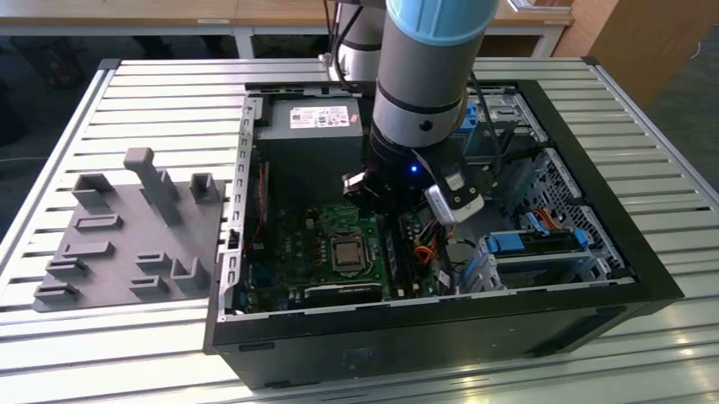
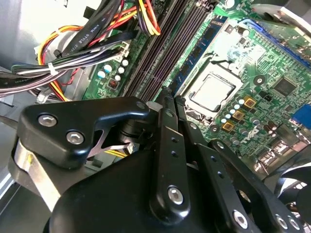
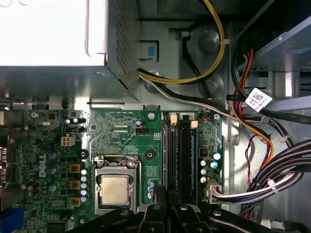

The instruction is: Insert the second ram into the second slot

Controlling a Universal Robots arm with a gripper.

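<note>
Second ram (image 2: pixel 199 51) stands on its long edge in the bank of memory slots, in the place nearest the processor socket.

In the exterior view, an open computer case (image 1: pixel 629 252) lies on its side on a slatted metal worktop (image 1: pixel 146 101). The arm (image 1: pixel 422 101) reaches straight down into it over the motherboard (image 1: pixel 303 244). Its wrist hangs above the far end of the memory slots (image 1: pixel 396 252), which run from the arm toward the case's near wall. A grey fixture block (image 1: pixel 124 236) sits on the worktop at the exterior view's left, apart from the case.

In the second wrist view, the blue stick runs as a narrow strip parallel to the dark empty slots (image 2: pixel 160 53) beside it, with the processor socket (image 2: pixel 211 92) on its other side. One end points toward the tool (image 2: pixel 171 97) and the other away from it, toward the board's edge. The tool's fingers (image 2: pixel 165 116) are drawn together with nothing seen between them, their tips just over the stick's near end; I cannot tell whether they touch it. A bundle of cables (image 2: pixel 82 53) lies past the slots.

In the first wrist view, the second ram (image 3: pixel 168 145) is seen edge-on from above, its long axis along the slot. The socket (image 3: pixel 115 187) is on one side and a black empty slot (image 3: pixel 185 155) on the other. The tool (image 3: pixel 163 199) sits at the stick's near end.
</note>
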